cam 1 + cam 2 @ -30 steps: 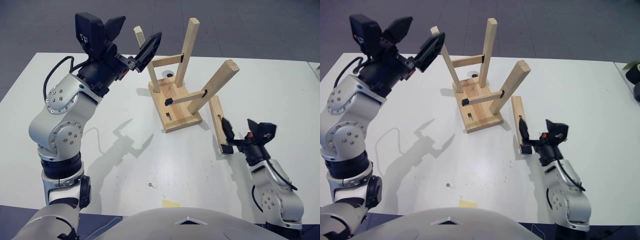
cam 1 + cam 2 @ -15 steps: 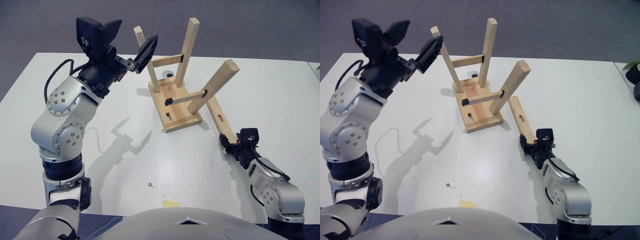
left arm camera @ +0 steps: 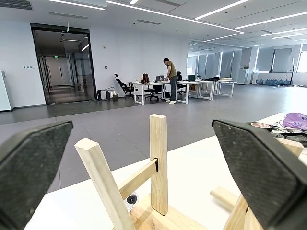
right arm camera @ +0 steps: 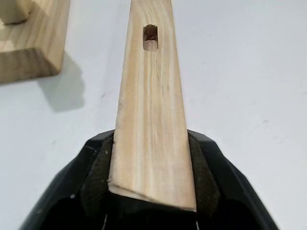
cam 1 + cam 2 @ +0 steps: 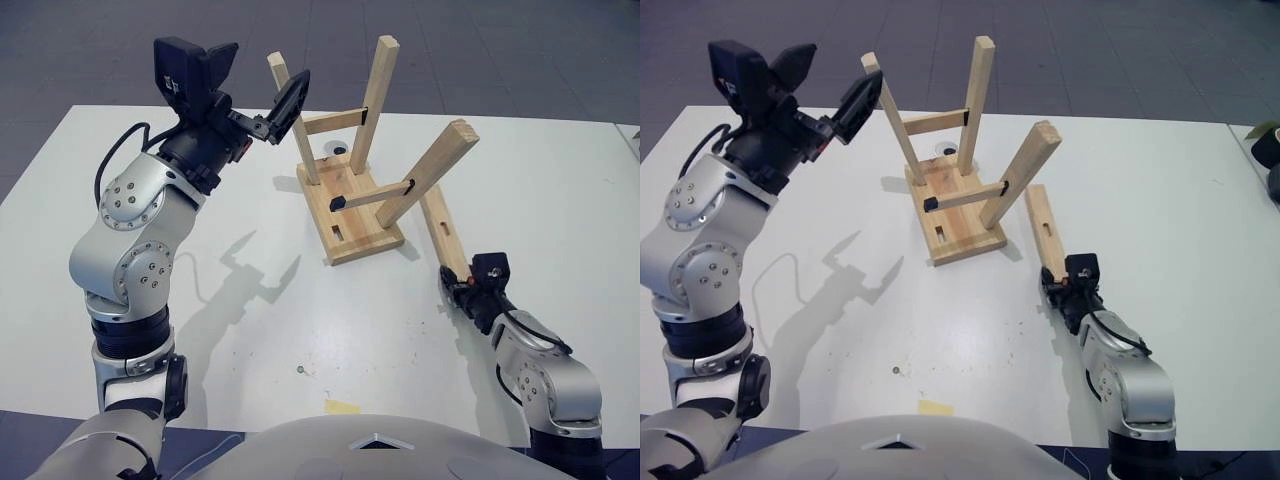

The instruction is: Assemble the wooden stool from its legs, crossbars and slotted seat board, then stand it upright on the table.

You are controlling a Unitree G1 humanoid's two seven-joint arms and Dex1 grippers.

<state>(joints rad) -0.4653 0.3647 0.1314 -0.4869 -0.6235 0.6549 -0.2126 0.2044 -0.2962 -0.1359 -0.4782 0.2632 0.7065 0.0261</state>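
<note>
The stool stands upside down: its slotted seat board lies on the white table, with three legs pointing up, two joined by a crossbar, the third's crossbar ending free. A fourth leg lies flat on the table to the right of the seat. My right gripper is shut on that leg's near end; in the right wrist view the leg runs out from between the pads, its peg hole facing up. My left gripper hangs open in the air just left of the upturned legs.
A small white round fitting lies behind the stool. A scrap of yellow tape and a tiny ring lie near the front edge. A dark object sits past the right edge. Bare tabletop spreads left and front.
My right wrist has turned and dropped low to the table, and its gripper has closed on the loose leg. The left gripper has drifted slightly away from the stool.
</note>
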